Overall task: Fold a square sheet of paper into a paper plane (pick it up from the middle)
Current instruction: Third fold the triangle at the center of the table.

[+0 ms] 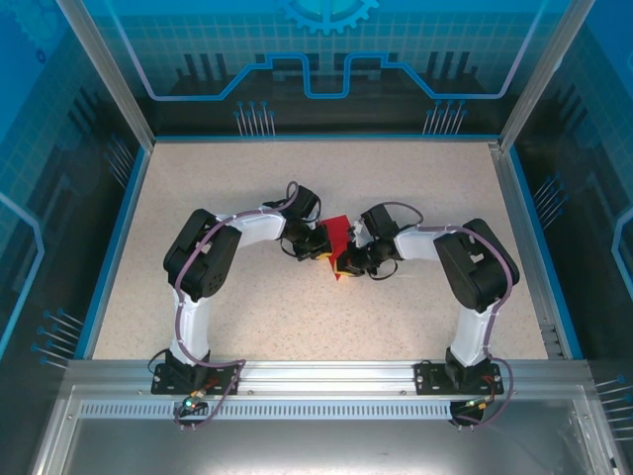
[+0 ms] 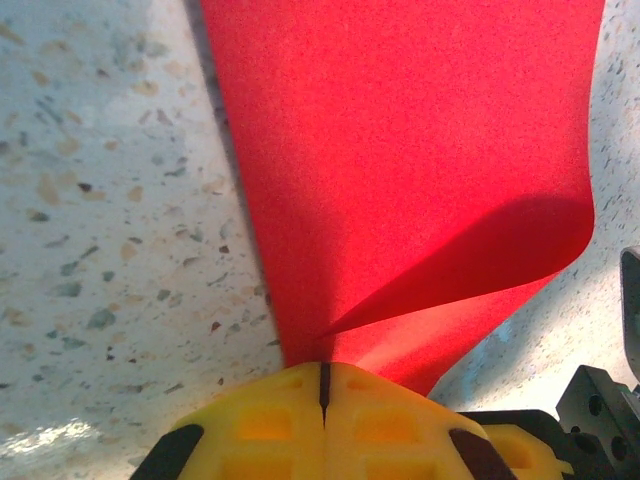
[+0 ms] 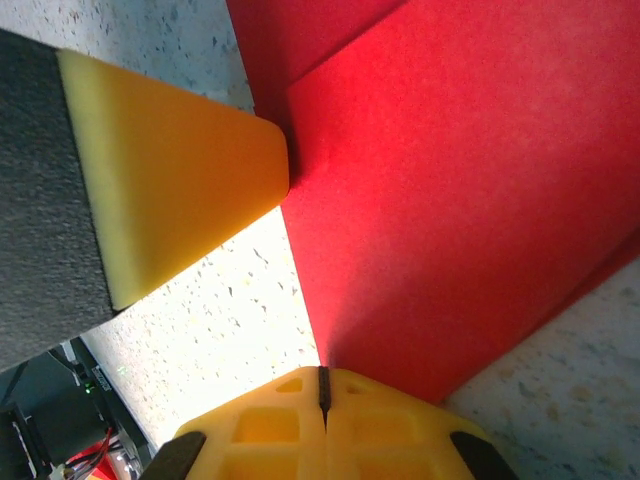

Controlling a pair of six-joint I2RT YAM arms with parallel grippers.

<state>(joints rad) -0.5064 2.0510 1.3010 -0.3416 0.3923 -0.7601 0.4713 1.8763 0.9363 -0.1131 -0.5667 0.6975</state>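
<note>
At the centre of the top view, the paper (image 1: 339,236) is seen between both grippers over the speckled table (image 1: 247,317). The left gripper (image 1: 322,244) is at its left edge and the right gripper (image 1: 348,263) at its lower tip. The grips are made plain by the wrist views. The left gripper (image 2: 323,385) is clenched on the paper (image 2: 420,170), and a curled flap is shown at lower right. The right gripper (image 3: 322,385) is clenched on the paper (image 3: 450,200), where overlapping layers are revealed. A yellow pad (image 3: 170,200) is seen at upper left against the paper's edge.
</note>
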